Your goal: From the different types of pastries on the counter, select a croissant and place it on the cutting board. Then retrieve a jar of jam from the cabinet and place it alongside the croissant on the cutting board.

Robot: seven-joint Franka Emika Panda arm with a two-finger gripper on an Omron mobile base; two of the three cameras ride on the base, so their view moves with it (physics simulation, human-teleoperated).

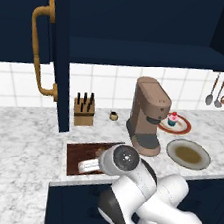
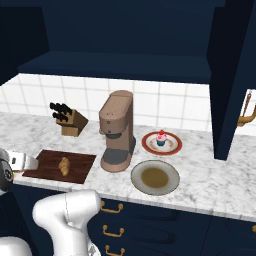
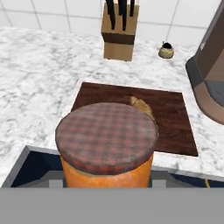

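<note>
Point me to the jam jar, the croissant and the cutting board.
jam jar (image 3: 107, 131), hand view, middle of its checked lid
croissant (image 2: 64, 166), right base view, middle of the pastry
cutting board (image 2: 80, 166), right base view, bare wood right of the croissant

marbled counter (image 2: 210, 175), cutting board (image 2: 45, 162) (dark), plate (image 2: 155, 177)

Left base camera sitting behind my arm, looking forward and down over counter (image 1: 22, 138). Right base camera doing same from other side. Both sharing cutting board (image 1: 82, 155), coffee machine (image 1: 148, 115), knife block (image 1: 84, 110), plates. My hand camera looking down close over jar lid (image 3: 106, 135), facing board and knife block beyond.
</note>
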